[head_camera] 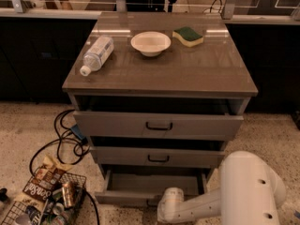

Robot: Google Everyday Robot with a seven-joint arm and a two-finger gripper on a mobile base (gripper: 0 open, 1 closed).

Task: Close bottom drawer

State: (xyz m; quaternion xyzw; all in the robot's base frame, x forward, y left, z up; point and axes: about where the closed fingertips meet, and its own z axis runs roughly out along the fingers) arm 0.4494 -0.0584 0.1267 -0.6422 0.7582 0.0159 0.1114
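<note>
Where the speckled floor [28, 125] spreads out, we see the grey cabinet [77, 108], boxy and matte, its flat glossy surface [187, 71] catching strips of light. Next in bulk is the robot's arm [248, 186], a smooth white rounded shell at lower right, cut off by the bottom edge of the view.

All three drawers stand pulled out to some degree. The top drawer [117, 124] and the middle drawer [192, 157] each show a flat grey front and a small black handle. The bottom drawer [140, 182] sits lowest and furthest out, its shallow grey tray open to view. The arm covers part of its front, and we find its handle hard to make out.

The tool [165, 201] lies at the arm's pale rounded end, right against that front near its middle. It is shut, but we cannot tell whether it has hold of anything.

At lower left a wire basket [18, 210] of cans runs off the view, a crinkled snack bag [40, 182] lies on it, and black cables [61, 139] loop beside the cabinet. On the surface lie a clear plastic bottle [97, 54] on its side, a round white bowl [150, 42] and a green-and-yellow sponge [188, 35].
</note>
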